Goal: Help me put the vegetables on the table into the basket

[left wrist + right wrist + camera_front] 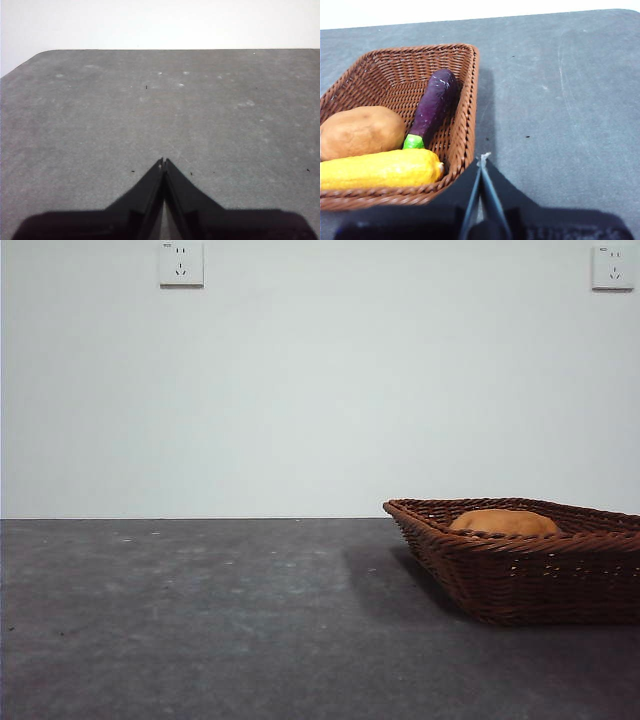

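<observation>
Now you see corn (pixel 380 169), potato (pixel 361 131) and eggplant (pixel 434 106) lying in the basket (pixel 468 100), corn at 6 o'clock; both claws, left claw (pixel 163 161) and right claw (pixel 483 158), are closed and empty over the worktop (pixel 150 115), so the job looks done.

The dark grey speckled table (pixel 200 620) lies open beside the reddish-brown woven wicker basket (pixel 520 575), the only thing standing on it (at the front view's right). Inside it, a brown oval potato (pixel 360 131), a bumpy yellow corn (pixel 380 169) and a dark-purple eggplant (pixel 434 107) fill one end.
</observation>
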